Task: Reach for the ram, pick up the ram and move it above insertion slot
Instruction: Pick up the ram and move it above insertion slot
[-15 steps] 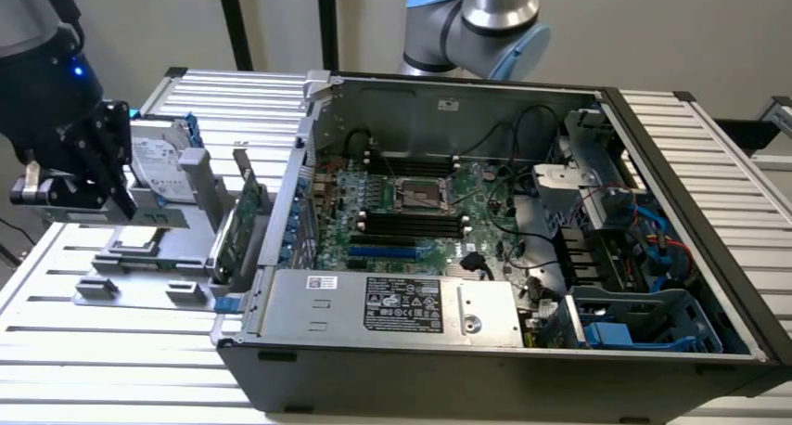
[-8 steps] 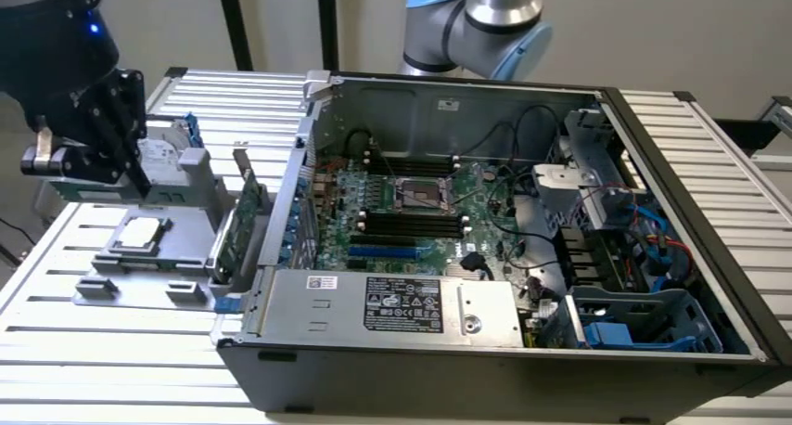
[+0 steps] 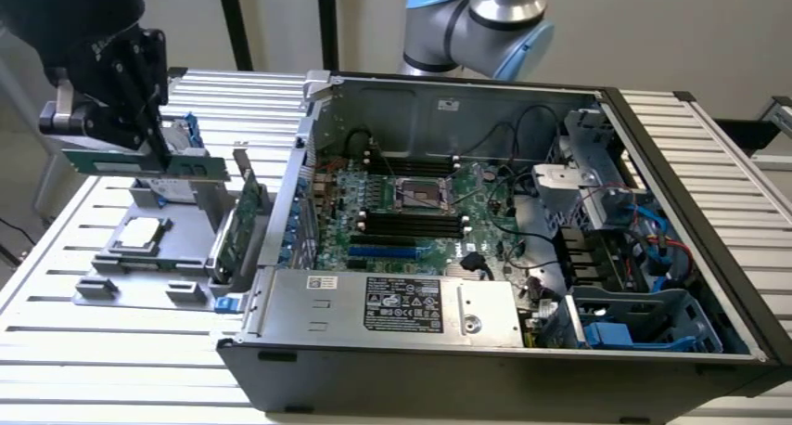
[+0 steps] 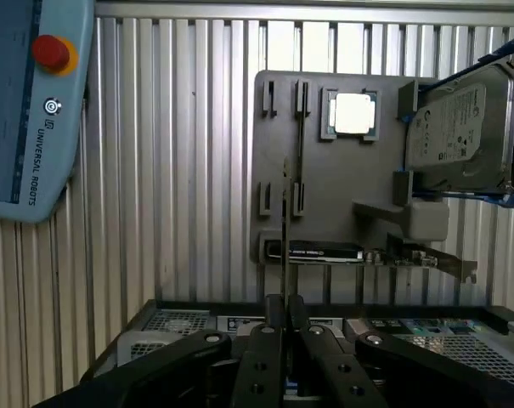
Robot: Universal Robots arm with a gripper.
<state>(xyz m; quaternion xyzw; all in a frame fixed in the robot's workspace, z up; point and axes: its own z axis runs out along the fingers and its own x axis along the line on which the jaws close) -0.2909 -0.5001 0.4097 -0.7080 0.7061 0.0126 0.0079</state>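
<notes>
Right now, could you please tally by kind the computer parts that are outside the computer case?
ram, clamped in the gripper: 1
CPU: 1
hard drive: 1
expansion card: 1
Total: 4

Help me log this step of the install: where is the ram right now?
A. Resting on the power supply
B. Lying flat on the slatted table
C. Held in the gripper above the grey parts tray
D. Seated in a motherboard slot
C: the gripper is clamped on the ram, lifted over the grey parts tray, beside the open computer case.
</notes>
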